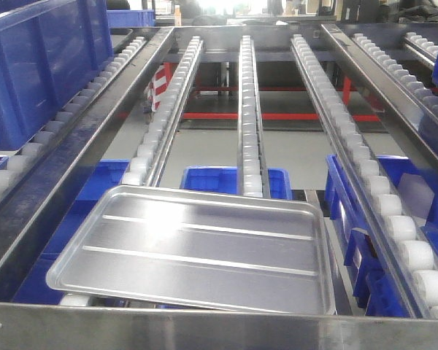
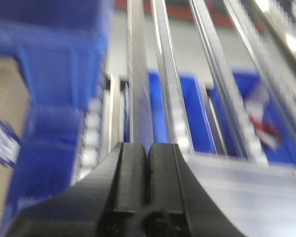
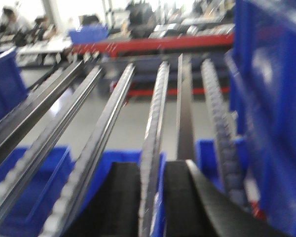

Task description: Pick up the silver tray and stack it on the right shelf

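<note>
Silver tray (image 1: 204, 251): glossy smooth metal. Rollers (image 1: 252, 109): white plastic. Bins (image 1: 219, 179): blue plastic.

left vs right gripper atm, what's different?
The left gripper has its fingers pressed together; the right gripper has them apart, with a roller rail showing through the gap. The silver tray lies close by the left gripper, on the right in its wrist view; the right gripper's view shows no tray. Both are black and hold nothing.

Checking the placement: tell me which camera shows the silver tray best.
The exterior front-facing view: the whole silver tray, rim and both ribs, lies sharp on the roller rails. The left wrist view catches only a blurred corner at lower right. The right wrist view shows none of it.
</note>
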Controlling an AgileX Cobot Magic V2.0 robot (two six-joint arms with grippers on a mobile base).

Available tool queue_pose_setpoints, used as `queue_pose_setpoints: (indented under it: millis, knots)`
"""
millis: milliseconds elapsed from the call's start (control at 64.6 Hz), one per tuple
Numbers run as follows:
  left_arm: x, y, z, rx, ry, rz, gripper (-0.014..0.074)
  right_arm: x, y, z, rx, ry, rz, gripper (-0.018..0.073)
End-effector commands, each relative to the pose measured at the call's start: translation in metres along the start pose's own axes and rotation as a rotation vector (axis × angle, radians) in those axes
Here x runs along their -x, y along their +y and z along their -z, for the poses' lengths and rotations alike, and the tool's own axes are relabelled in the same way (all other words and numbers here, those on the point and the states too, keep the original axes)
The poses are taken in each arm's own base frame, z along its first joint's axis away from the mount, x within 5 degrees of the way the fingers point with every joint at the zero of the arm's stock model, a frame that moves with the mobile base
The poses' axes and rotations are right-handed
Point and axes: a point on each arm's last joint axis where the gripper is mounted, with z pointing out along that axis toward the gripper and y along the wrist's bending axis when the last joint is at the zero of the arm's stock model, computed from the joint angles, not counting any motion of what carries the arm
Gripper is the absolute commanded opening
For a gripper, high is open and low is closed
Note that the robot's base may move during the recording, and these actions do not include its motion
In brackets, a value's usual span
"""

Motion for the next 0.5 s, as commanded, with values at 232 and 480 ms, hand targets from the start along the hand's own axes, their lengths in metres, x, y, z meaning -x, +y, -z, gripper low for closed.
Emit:
queue_pose_setpoints:
  millis: [232,480]
  knots:
    - [0.012,-0.035,-0.048,-0.209,0.119,-0.066,0.0328,0.013,0.060,-0.046,0.413,0.206,-0.001,0.0456]
    - [0.022,-0.068,-0.067,-0.329,0.265,-0.173,0.0316,-0.018,0.105,-0.082,0.496,0.523,-0.099,0.0456]
